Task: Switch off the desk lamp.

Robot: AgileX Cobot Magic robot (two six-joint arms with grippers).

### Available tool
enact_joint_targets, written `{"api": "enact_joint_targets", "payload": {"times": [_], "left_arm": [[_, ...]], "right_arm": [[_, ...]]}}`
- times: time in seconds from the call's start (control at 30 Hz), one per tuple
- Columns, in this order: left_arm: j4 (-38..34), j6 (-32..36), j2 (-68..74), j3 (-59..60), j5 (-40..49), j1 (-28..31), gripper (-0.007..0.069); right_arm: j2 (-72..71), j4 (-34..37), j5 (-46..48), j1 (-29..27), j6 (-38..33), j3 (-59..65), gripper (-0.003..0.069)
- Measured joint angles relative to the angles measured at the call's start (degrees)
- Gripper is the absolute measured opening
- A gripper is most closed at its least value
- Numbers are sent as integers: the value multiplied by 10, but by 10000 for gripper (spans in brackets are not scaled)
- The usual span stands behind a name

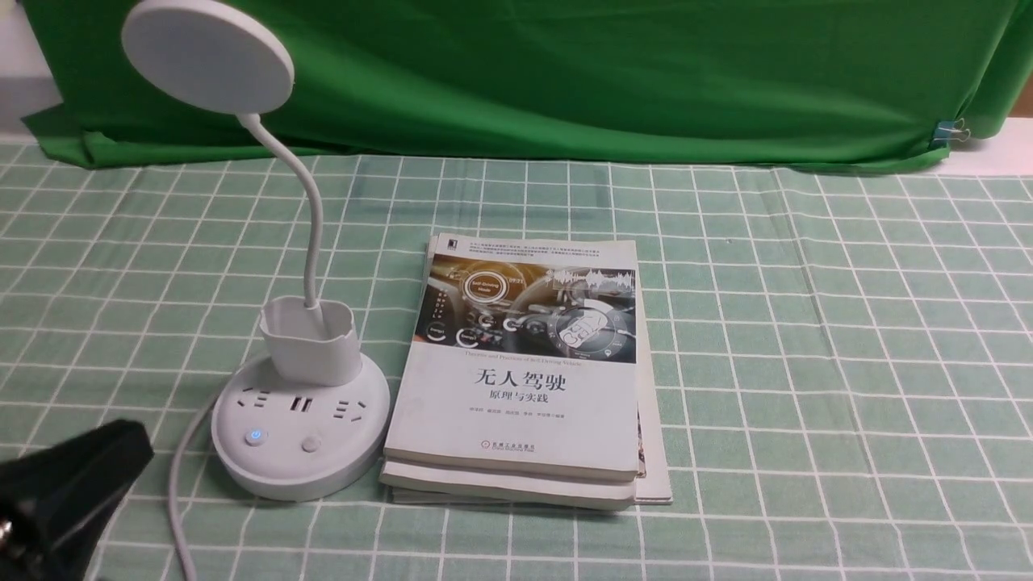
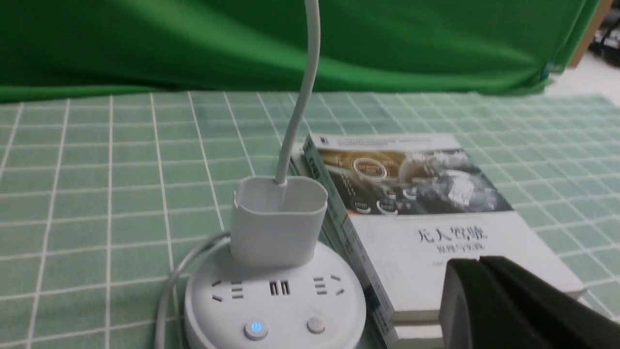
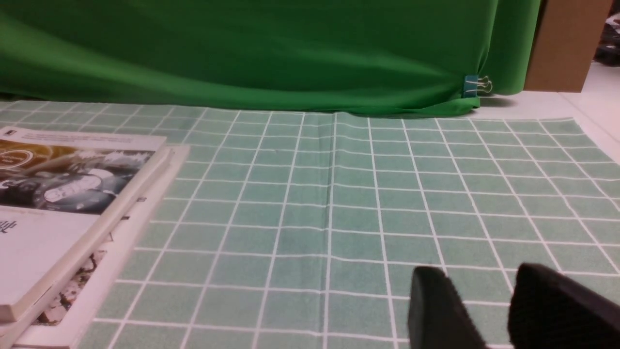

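Left end effector [image 2: 478, 264] pressed together, right end effector [image 3: 479, 271] slightly spread; the desk lamp [image 1: 294, 436] is seen ahead of the left one, power button [image 1: 256, 436] lit blue, apparently still to be pressed.

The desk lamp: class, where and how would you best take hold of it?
Probably the lower neck, just above the cup, pinched from either side, coming from the robot's side: it is thin and nearly upright there, whereas the round base is broad.
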Motion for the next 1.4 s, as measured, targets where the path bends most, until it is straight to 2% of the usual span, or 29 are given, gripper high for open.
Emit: {"api": "enact_joint_targets", "payload": {"times": [0.77, 0.9, 1.1, 1.27, 1.4], "left_arm": [[-8, 11, -16, 24, -5, 0, 1], [0, 12, -19, 48, -33, 4, 1], [4, 11, -66, 120, -72, 80, 1], [5, -1, -125, 137, -33, 144, 1], [4, -8, -167, 137, 49, 183, 1]], "right_arm": [[0, 0, 0, 0, 0, 0, 242], [0, 0, 0, 0, 0, 0, 242], [0, 0, 0, 0, 0, 0, 242], [0, 0, 0, 0, 0, 0, 242], [0, 0, 0, 0, 0, 0, 242]]}}
